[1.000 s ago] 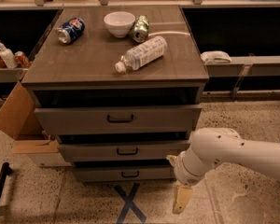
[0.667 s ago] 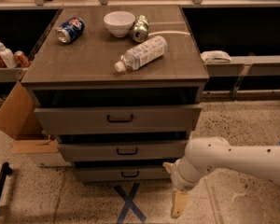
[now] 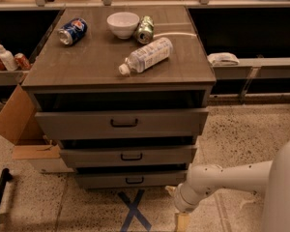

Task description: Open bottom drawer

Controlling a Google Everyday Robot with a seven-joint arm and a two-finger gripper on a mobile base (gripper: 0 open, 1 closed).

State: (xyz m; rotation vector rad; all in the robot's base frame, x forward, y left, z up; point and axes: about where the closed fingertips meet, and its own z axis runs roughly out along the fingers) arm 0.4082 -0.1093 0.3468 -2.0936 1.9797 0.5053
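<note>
The bottom drawer [image 3: 101, 180] is the lowest and narrowest of three grey drawer fronts, with a small black bar handle [image 3: 134, 180]. It sits pulled out only slightly, less than the middle drawer [image 3: 92, 156] and the top drawer [image 3: 77, 123]. My white arm reaches in from the lower right. My gripper [image 3: 181, 221] hangs low over the floor, right of and below the bottom drawer's front, apart from the handle. Its tip runs off the bottom edge of the view.
On the cabinet top lie a plastic bottle [image 3: 146, 55], a white bowl [image 3: 123, 24], a blue can [image 3: 72, 31] and a green can [image 3: 145, 29]. A cardboard box [image 3: 19, 124] stands at the left. A blue tape X [image 3: 133, 210] marks the floor.
My arm and gripper have moved left and down, closer to the cabinet's lower right corner. The drawers and the things on top have not moved.
</note>
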